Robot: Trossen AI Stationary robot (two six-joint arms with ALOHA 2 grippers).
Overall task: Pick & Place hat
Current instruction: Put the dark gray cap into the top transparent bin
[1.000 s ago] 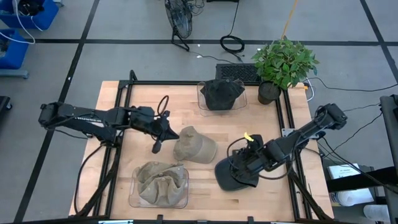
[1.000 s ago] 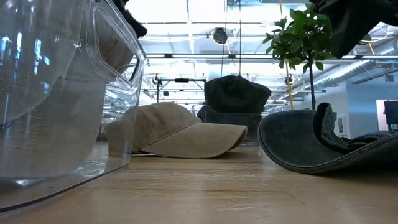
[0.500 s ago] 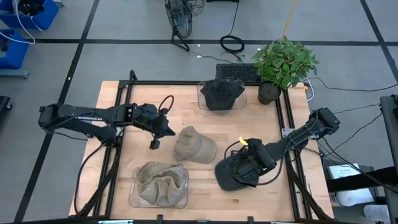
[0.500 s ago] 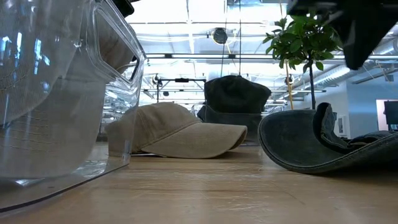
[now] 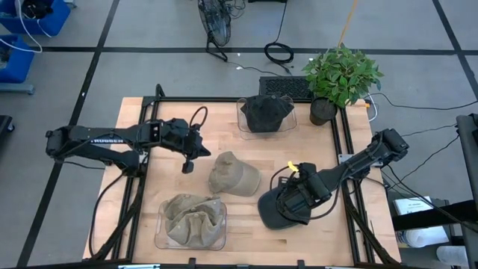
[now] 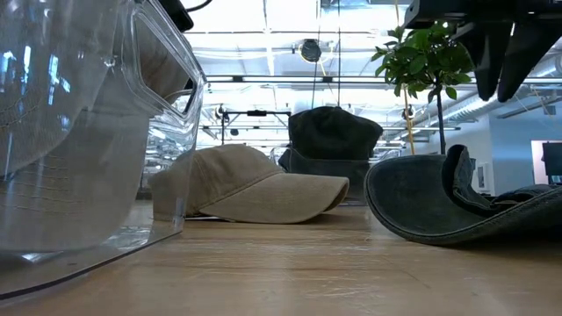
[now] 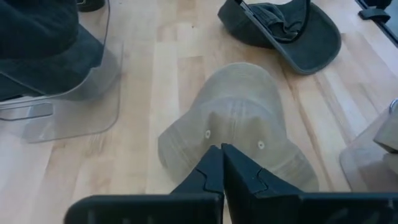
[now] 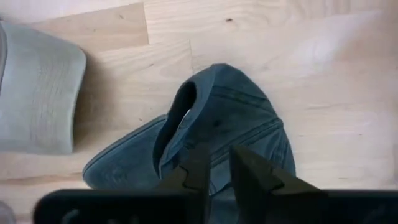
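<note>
A tan cap (image 5: 233,173) lies crown up in the middle of the table, its brim flat on the wood (image 6: 255,189). A dark cap (image 5: 280,209) lies upside down near the right side, resting on its crown and brim (image 6: 457,206). My left gripper (image 5: 187,166) is shut and hovers left of the tan cap (image 7: 239,124), fingertips (image 7: 221,149) pointing at it. My right gripper (image 5: 293,200) hangs above the dark cap (image 8: 217,124), open by a narrow gap (image 8: 217,155); in the low view it (image 6: 507,83) stands clear above the cap.
A clear bin (image 5: 287,121) at the far edge holds a dark cap. A clear bin (image 5: 160,224) at the near edge holds tan caps; its wall fills the low view's left (image 6: 97,132). A potted plant (image 5: 340,78) stands at the far right corner. Bare wood lies between the caps.
My left gripper has drawn back a little from the tan cap, toward the table's far edge. My right gripper has shifted slightly toward the table's left and near edge, over the dark cap. Neither cap has moved.
</note>
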